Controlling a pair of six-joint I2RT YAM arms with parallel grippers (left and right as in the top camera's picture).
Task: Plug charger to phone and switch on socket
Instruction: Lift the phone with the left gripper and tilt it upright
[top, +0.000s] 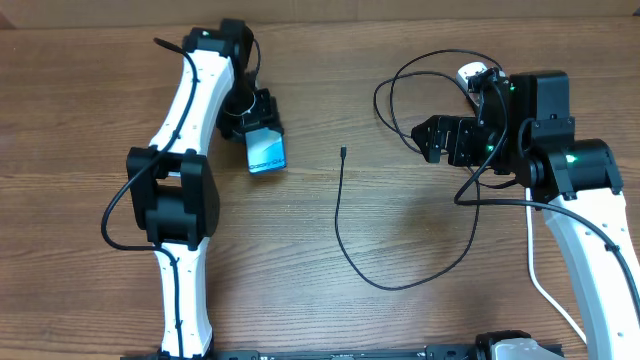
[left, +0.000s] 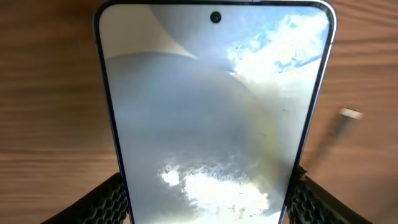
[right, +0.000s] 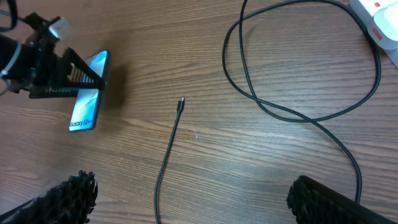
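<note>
My left gripper (top: 256, 125) is shut on the phone (top: 267, 151), gripping its two long edges near the middle. The phone has a light-blue screen and fills the left wrist view (left: 211, 106), with a finger on each side at the bottom. The right wrist view shows the phone (right: 86, 102) tilted over the table. The charger's black cable (top: 338, 215) lies loose on the table, its connector tip (top: 343, 152) right of the phone and apart from it. The tip also shows in the right wrist view (right: 181, 102). My right gripper (top: 424, 140) is open and empty above the table (right: 193, 205). The white socket (top: 472, 73) is partly hidden behind the right arm.
The black cable loops wide across the middle (top: 395, 285) and curls near the socket (right: 298, 112). The socket's corner with a red mark shows at the top right of the right wrist view (right: 380, 18). A thick white cord (top: 545, 290) runs along the right arm.
</note>
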